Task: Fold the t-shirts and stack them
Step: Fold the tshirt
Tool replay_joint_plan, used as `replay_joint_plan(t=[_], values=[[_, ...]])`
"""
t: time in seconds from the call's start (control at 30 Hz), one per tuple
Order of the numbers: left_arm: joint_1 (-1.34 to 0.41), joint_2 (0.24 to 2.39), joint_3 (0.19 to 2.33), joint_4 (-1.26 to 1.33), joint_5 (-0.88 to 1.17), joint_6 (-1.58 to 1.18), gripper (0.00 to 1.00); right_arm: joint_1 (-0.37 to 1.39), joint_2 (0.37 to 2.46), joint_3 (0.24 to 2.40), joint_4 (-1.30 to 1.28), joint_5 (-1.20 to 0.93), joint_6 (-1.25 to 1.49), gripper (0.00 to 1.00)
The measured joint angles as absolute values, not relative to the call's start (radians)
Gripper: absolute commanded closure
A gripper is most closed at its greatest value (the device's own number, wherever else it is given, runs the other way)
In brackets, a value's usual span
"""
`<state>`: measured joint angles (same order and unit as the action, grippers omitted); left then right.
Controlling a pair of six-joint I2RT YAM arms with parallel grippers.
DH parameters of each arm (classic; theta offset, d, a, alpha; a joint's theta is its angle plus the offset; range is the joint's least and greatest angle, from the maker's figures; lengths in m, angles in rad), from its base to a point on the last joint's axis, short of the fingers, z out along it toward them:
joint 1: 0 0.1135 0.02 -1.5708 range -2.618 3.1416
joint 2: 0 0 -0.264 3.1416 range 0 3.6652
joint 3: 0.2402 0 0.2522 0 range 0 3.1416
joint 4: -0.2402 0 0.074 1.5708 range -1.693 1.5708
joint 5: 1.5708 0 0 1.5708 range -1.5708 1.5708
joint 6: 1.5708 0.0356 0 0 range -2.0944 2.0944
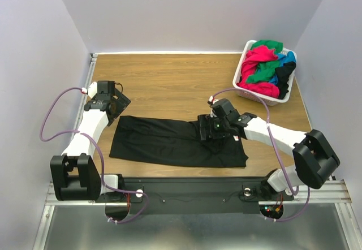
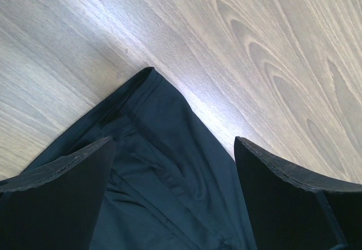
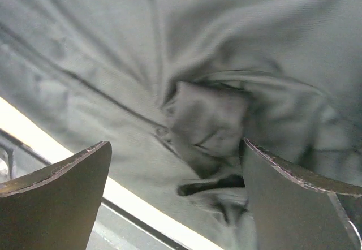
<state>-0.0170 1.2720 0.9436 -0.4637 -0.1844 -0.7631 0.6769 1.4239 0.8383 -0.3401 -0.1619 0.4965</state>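
1 white slatted basket (image 1: 263,97) was seen at the far right corner of the wooden table (image 1: 169,80). A loose heap of t-shirts was held in it, and 4 colours could be counted: pink-red (image 1: 255,63), green (image 1: 270,45), blue (image 1: 277,77) and black (image 1: 284,73). How many garments made up the heap could not be told.

1 black t-shirt (image 1: 164,142) was laid out flat along the near edge of the table, between the 2 arms and well apart from the basket.

2 grippers were counted. The left gripper (image 2: 172,145) was held over the far left corner of that shirt, jaws spread wide, nothing clasped. The right gripper (image 3: 176,148) was held over a rumpled fold in the shirt's right part, jaws likewise spread wide, with no cloth pinched.
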Motion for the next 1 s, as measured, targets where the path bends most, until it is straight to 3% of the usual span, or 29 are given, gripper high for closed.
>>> replay_joint_plan(t=[0.7, 1.0], values=[[-0.017, 1.281, 0.924, -0.453, -0.167, -0.753, 0.01, 0.881, 1.271, 0.671, -0.278, -0.363, 0.406, 0.00], [-0.017, 1.281, 0.924, -0.453, -0.166, -0.737, 0.01, 0.907, 1.256, 0.686, -0.291, -0.298, 0.388, 0.00]])
